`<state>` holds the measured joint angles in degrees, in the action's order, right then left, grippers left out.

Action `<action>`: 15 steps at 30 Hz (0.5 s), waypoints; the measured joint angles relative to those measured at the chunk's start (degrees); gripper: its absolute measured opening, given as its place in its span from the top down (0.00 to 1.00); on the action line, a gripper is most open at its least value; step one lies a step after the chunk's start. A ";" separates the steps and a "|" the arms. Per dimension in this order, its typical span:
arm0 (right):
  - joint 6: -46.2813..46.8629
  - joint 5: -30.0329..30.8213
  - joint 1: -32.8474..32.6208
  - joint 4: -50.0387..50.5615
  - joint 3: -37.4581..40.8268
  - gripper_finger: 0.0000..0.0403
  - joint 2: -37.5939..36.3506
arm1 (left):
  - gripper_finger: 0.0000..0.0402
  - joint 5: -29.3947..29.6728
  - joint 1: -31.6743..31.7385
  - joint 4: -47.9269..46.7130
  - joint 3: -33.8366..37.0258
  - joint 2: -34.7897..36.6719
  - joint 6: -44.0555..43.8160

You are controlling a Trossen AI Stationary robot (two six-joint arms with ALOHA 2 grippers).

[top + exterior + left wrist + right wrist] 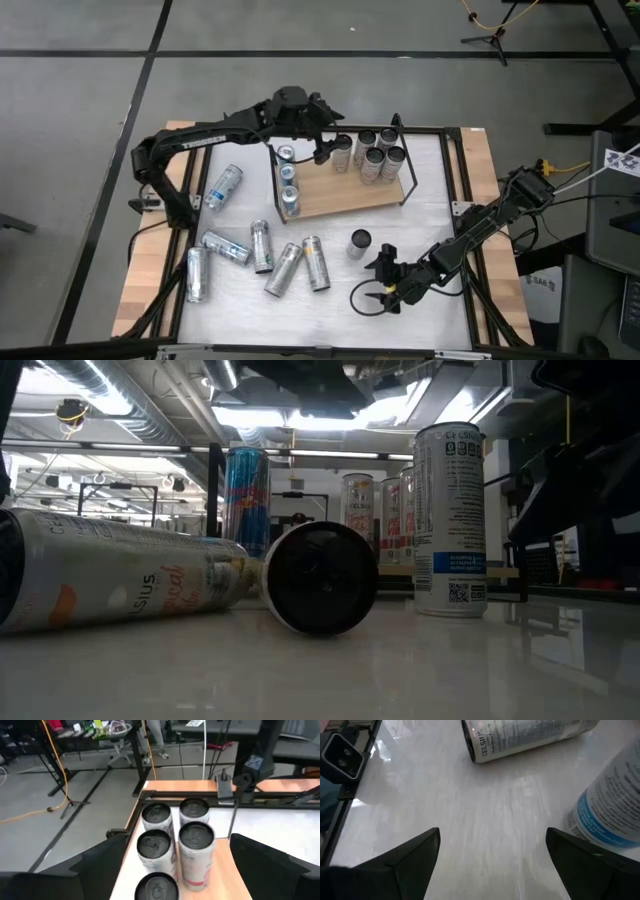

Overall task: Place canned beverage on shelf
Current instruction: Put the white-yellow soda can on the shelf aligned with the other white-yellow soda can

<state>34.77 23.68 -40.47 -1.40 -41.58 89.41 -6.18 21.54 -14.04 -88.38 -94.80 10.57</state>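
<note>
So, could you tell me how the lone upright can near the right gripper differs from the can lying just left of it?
The upright can stands on end, showing its dark top; the lying can rests on its side, showing its silver wall. The upright can is nearer the right gripper. Both sit on the white tabletop, off the shelf.

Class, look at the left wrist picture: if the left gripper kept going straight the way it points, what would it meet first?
Probably the right-hand can of the middle pair on the shelf, between the open left gripper fingers; four more cans stand around it. Depth is uncertain.
</note>
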 joint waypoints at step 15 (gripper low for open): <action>-0.07 0.08 0.00 -0.21 0.00 0.11 0.00 | 0.12 6.22 -12.06 -28.57 0.01 10.87 -19.51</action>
<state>34.70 23.77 -40.47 -1.61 -41.58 89.41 0.04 9.48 -42.60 -88.37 -83.93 -8.94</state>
